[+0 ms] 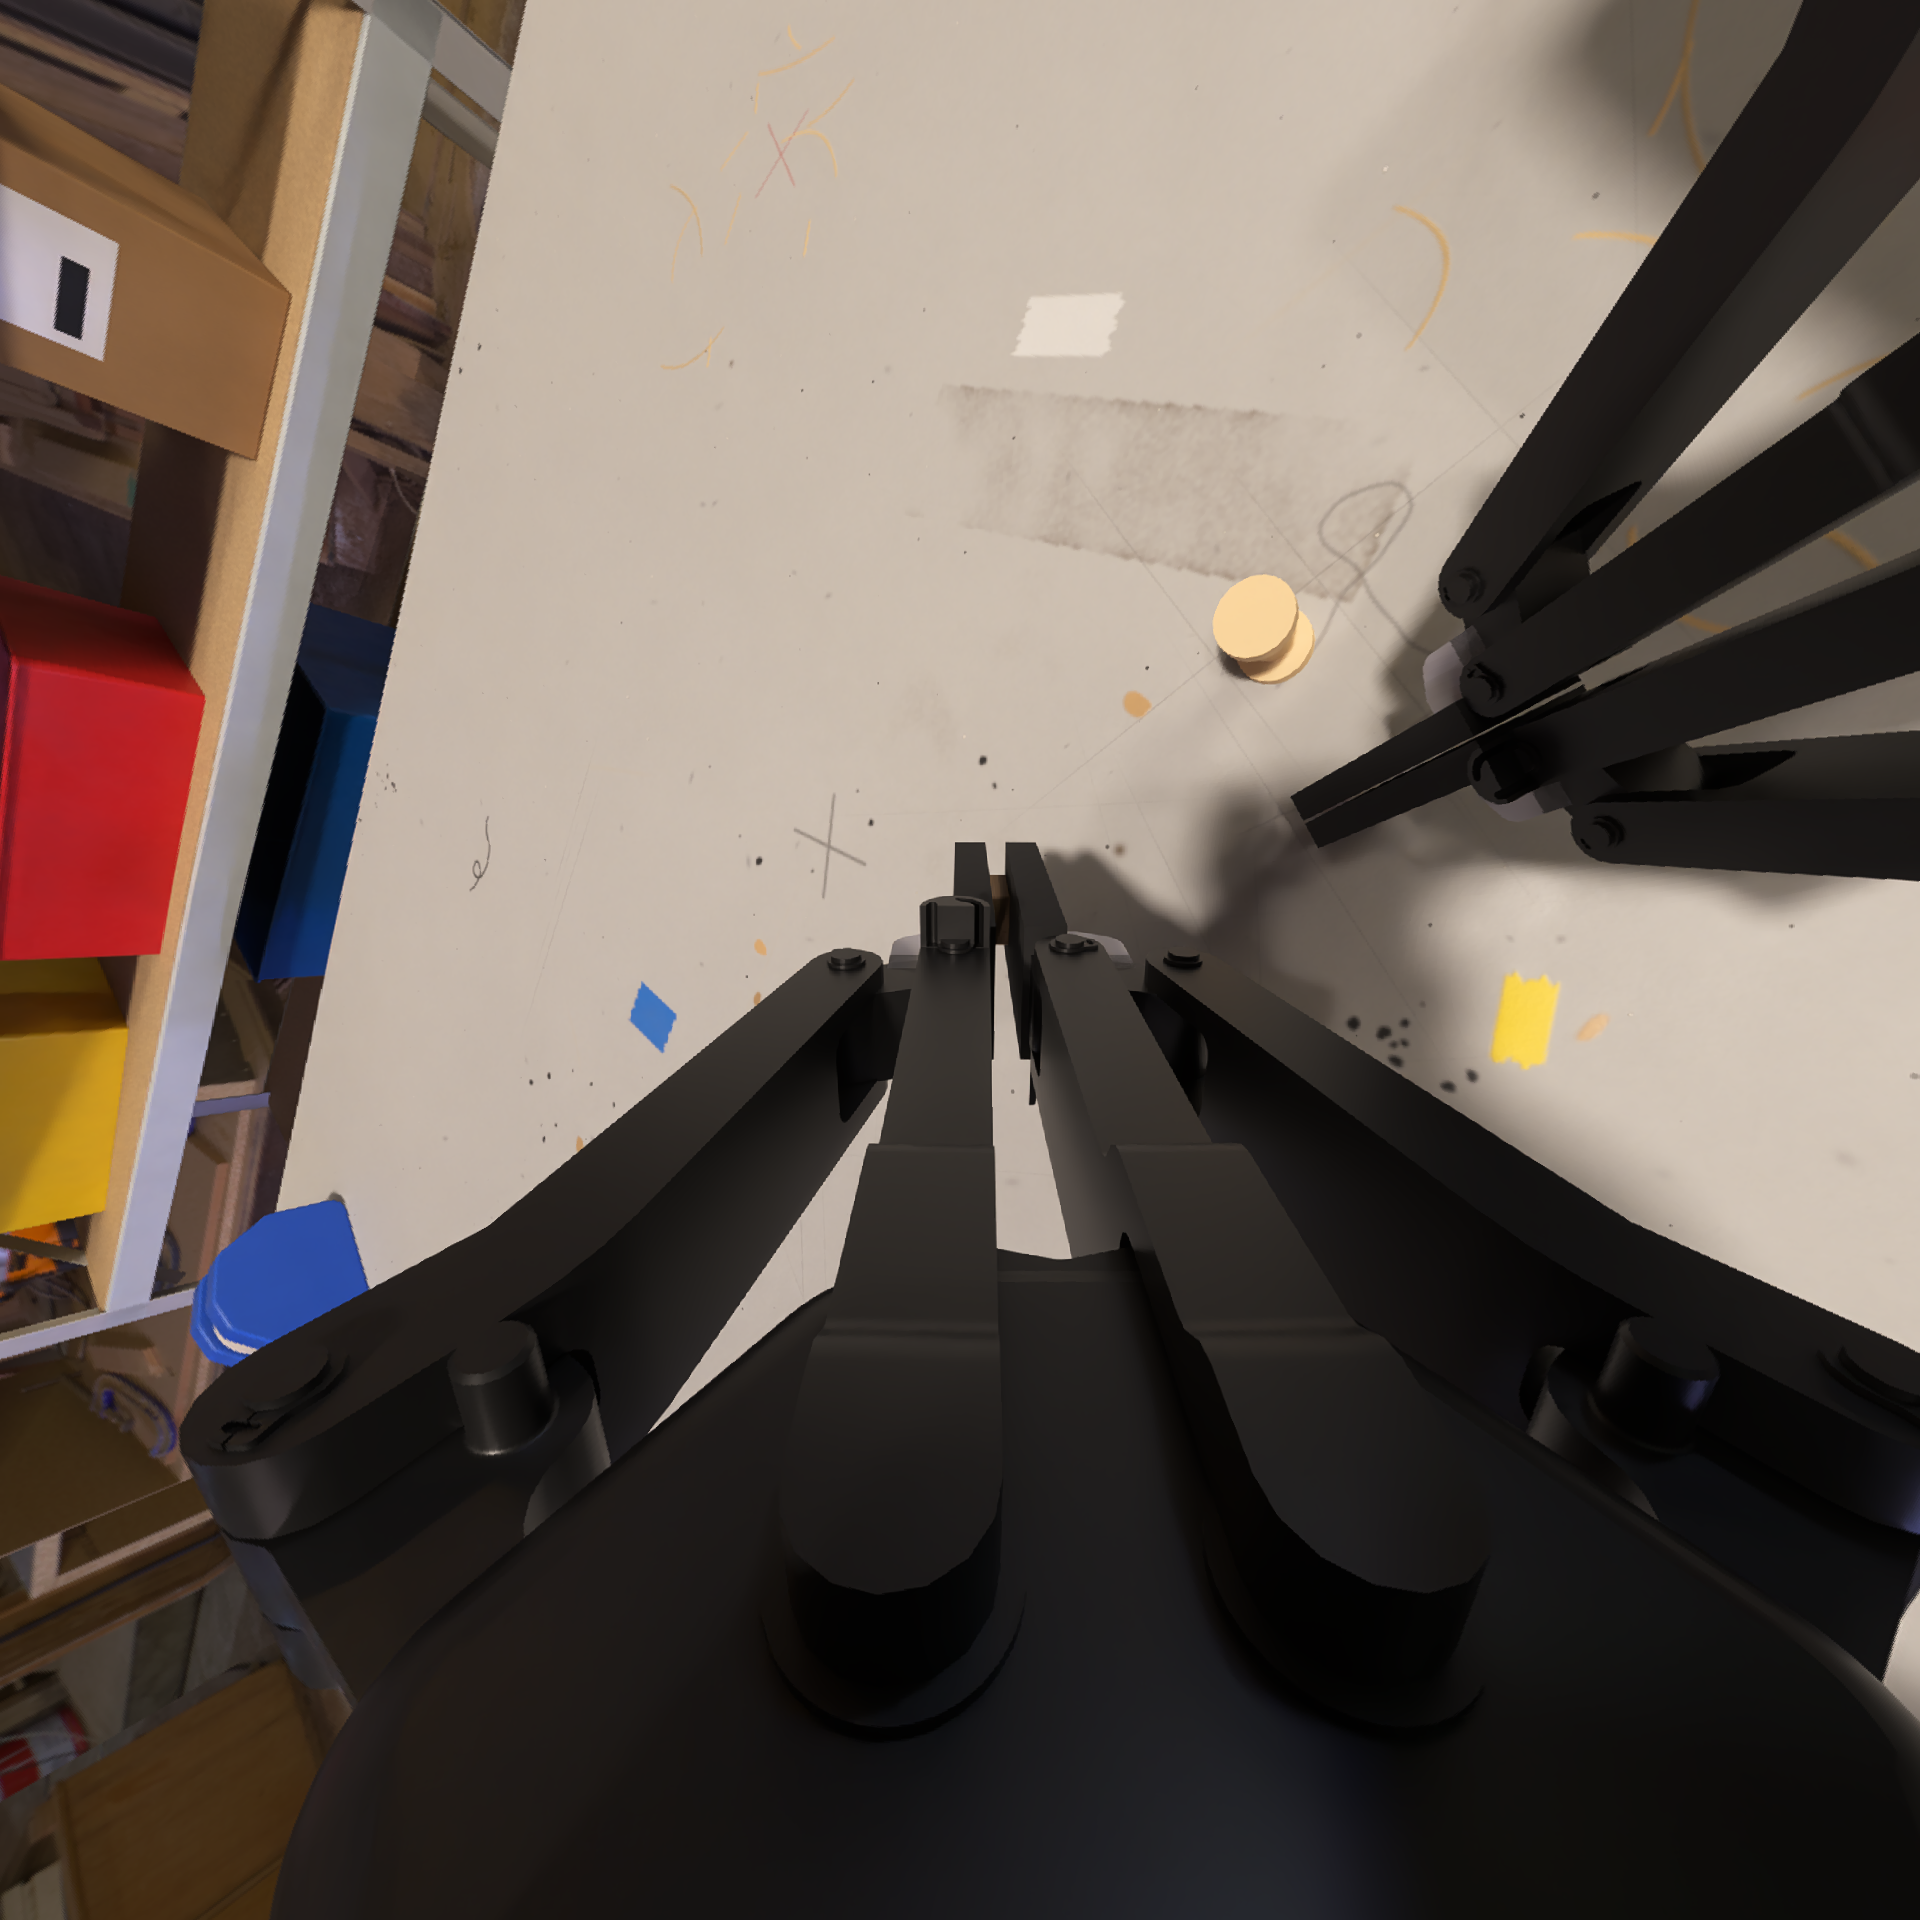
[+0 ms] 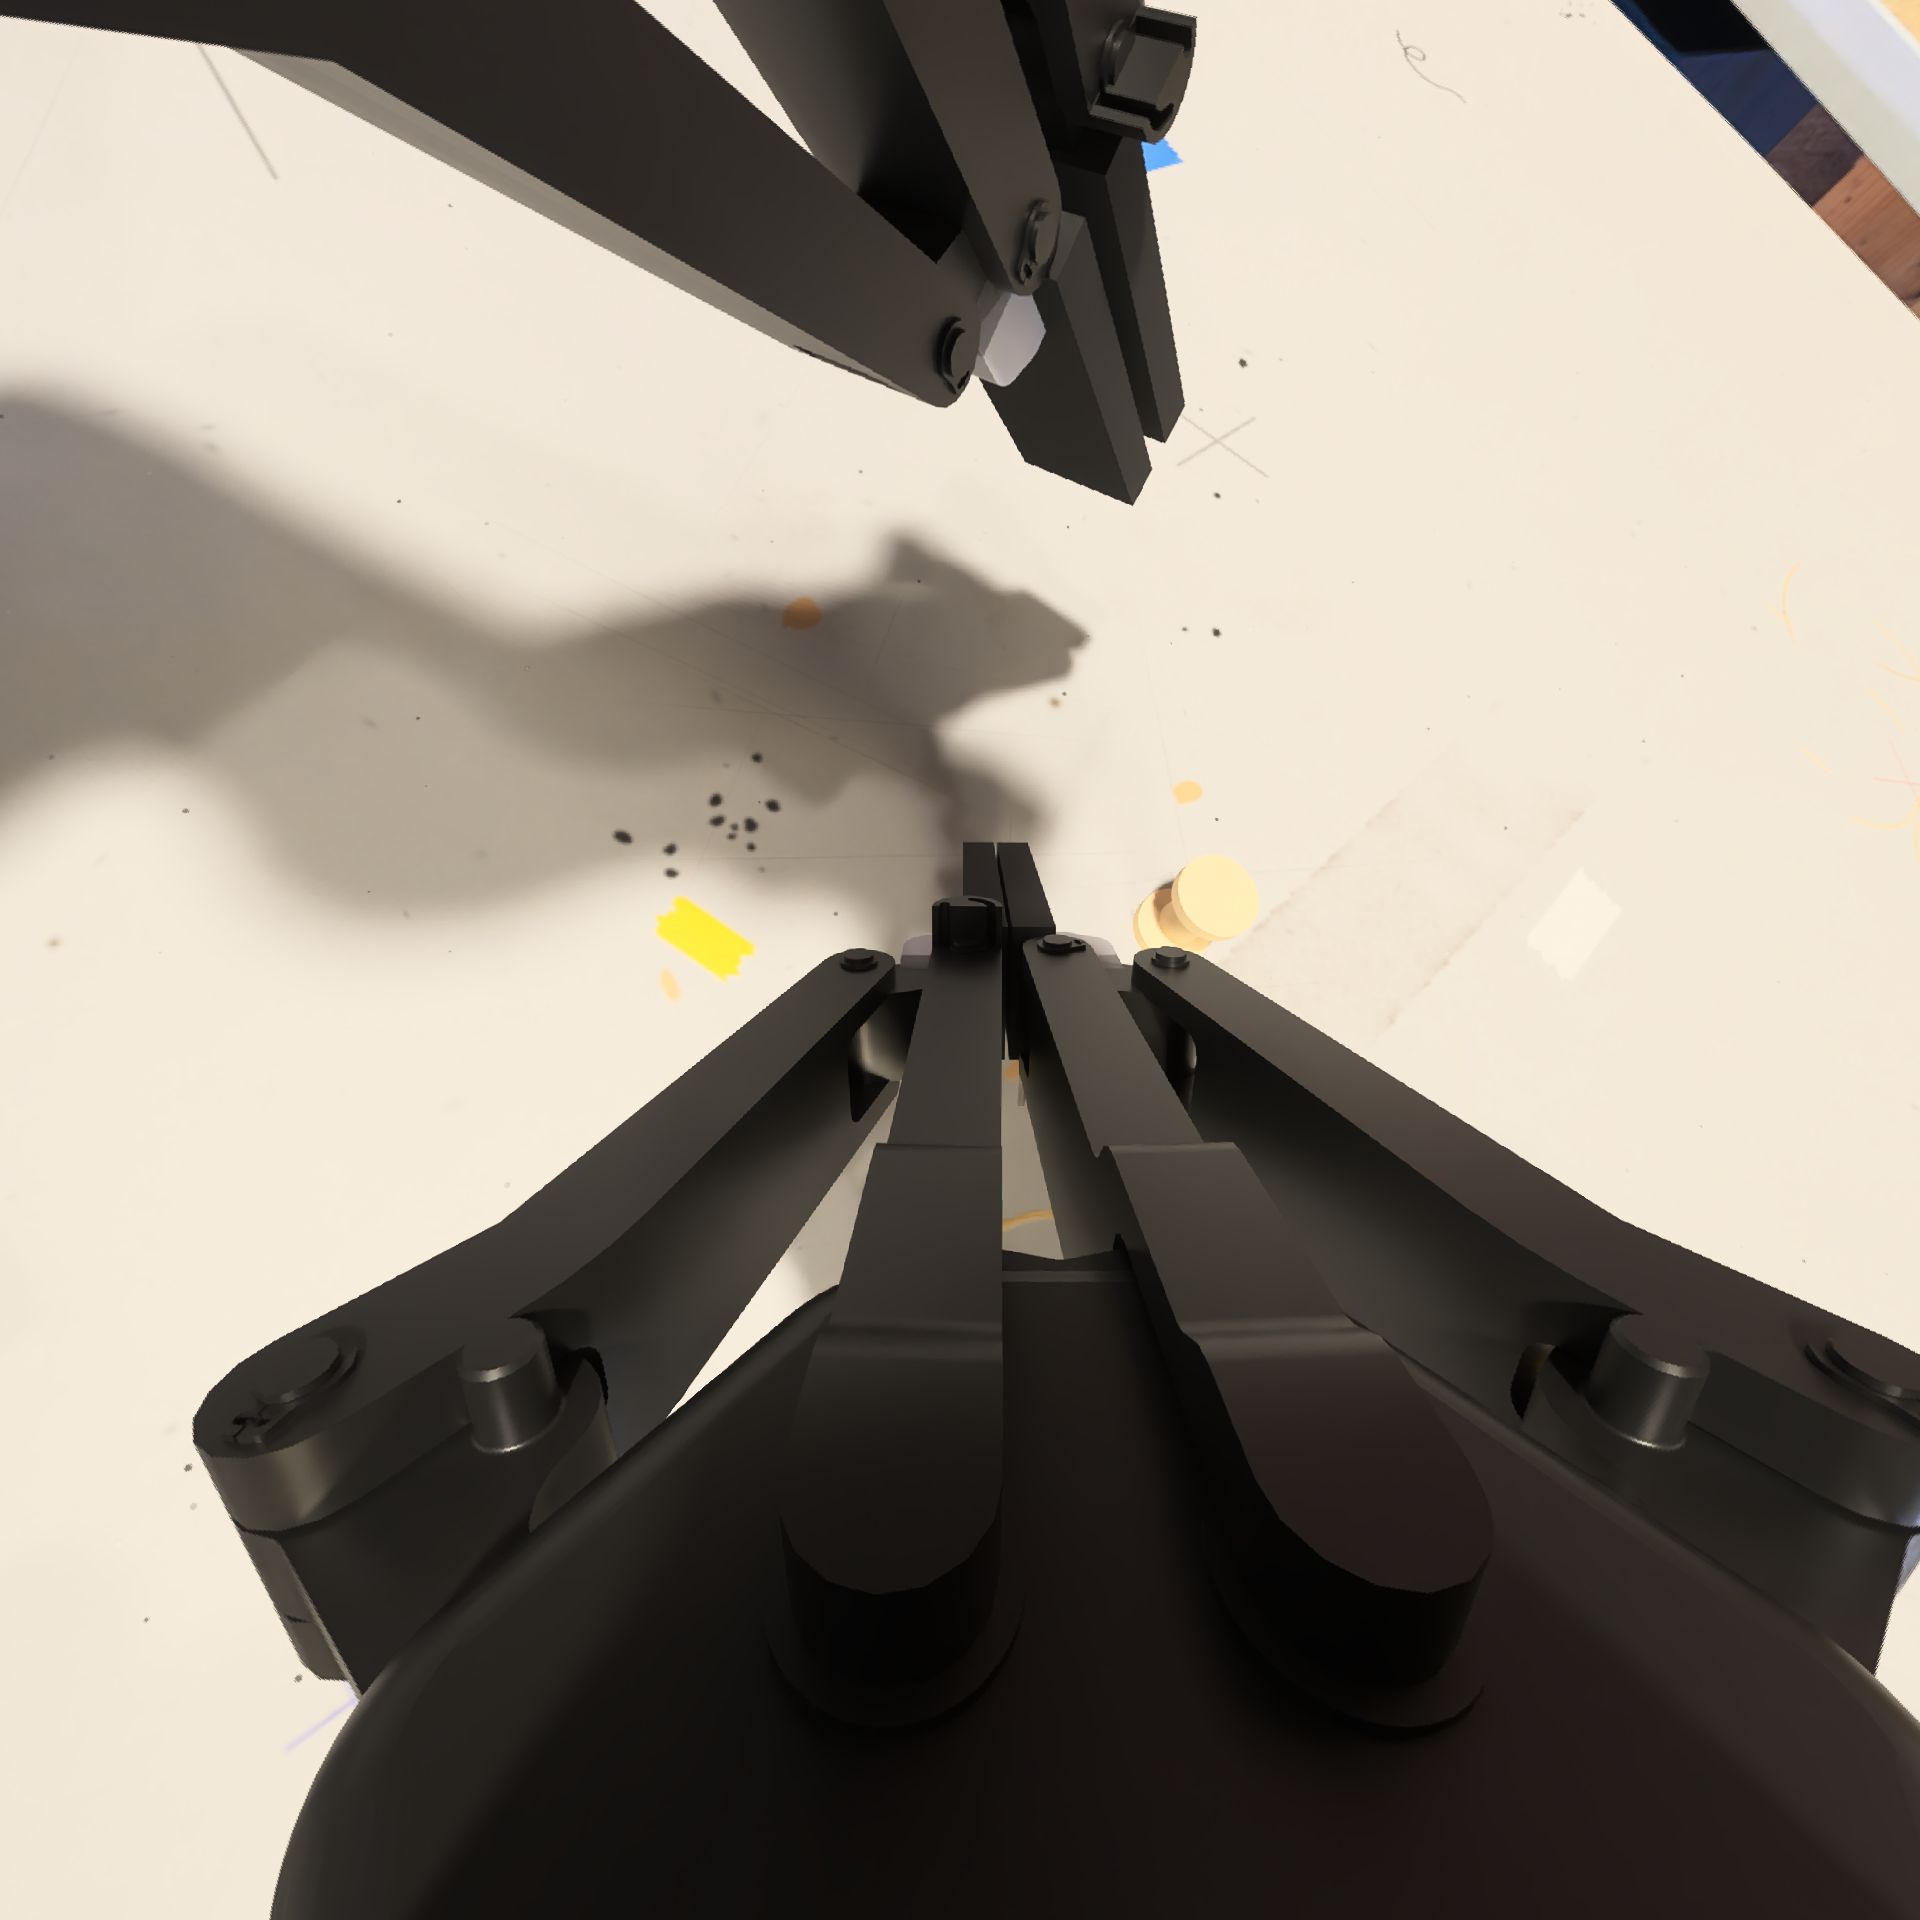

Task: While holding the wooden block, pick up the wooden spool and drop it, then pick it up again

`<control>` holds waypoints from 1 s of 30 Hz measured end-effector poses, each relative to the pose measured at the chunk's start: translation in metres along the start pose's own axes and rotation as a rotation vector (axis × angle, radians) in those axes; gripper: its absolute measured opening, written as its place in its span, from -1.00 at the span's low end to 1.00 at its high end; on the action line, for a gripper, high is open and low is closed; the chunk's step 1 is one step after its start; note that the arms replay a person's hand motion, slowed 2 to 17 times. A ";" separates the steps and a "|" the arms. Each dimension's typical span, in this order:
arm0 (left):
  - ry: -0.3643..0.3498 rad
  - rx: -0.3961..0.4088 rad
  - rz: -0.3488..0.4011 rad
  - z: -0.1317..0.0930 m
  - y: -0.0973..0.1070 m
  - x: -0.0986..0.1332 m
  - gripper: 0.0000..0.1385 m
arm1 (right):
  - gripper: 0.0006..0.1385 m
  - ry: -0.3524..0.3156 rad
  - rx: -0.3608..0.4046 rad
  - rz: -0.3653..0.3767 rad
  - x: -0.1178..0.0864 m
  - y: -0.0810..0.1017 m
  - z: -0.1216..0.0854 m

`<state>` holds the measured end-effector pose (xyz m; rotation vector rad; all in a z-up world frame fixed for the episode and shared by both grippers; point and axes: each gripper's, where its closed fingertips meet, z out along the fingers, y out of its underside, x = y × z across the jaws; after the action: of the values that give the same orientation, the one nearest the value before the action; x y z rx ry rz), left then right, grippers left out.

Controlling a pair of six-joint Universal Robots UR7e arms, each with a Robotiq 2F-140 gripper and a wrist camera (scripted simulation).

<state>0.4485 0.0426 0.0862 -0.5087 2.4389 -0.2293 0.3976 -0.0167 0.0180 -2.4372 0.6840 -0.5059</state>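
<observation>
Two matte black grippers are working over your pale, scuffed tabletop point(image 1: 727, 644), and only one of them is carrying anything. Your left gripper point(image 1: 995, 868) is clamping its flat, squared fingertips almost together on the wooden block point(image 1: 1000, 891) — just a thin brown sliver of it is showing in the narrow gap between the pads, so you cannot make out its full shape. Your right gripper point(image 2: 995, 868) is sitting with its fingertips pressed flat against each other and nothing showing between them; in the left wrist view the same gripper point(image 1: 1311, 816) is reaching in from the right, its tips drawn to a single blunt wedge above the table. The wooden spool point(image 1: 1262, 629) is lying loose on the tabletop, clear of both grippers — pale, smooth, cream-coloured wood, two round discs joined by a short narrower neck, tipped so that one flat face is turned up toward the camera. In the right wrist view the spool point(image 2: 1197, 906) is resting just beside that gripper's fingers, on their right. Around it you are seeing ink specks, pencil crosses, a grey smudged strip, and small patches of tape: yellow tape point(image 1: 1524, 1018), blue tape point(image 1: 652, 1016) and white tape point(image 1: 1068, 324). Past the table's left edge, a shelf is holding a red box point(image 1: 94, 779), a yellow box point(image 1: 52, 1101) and a cardboard box point(image 1: 135, 291).
</observation>
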 end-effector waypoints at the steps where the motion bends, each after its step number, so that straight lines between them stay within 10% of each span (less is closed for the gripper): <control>1: 0.000 -0.001 0.000 0.000 0.000 0.000 -0.93 | -1.00 0.001 0.000 0.000 0.000 0.000 0.000; 30: -0.006 0.000 0.000 -0.001 0.000 0.001 -0.93 | -1.00 0.013 0.042 -0.040 -0.001 -0.008 0.004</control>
<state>0.4471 0.0426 0.0870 -0.5092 2.4331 -0.2272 0.4013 -0.0092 0.0194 -2.4142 0.6253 -0.5474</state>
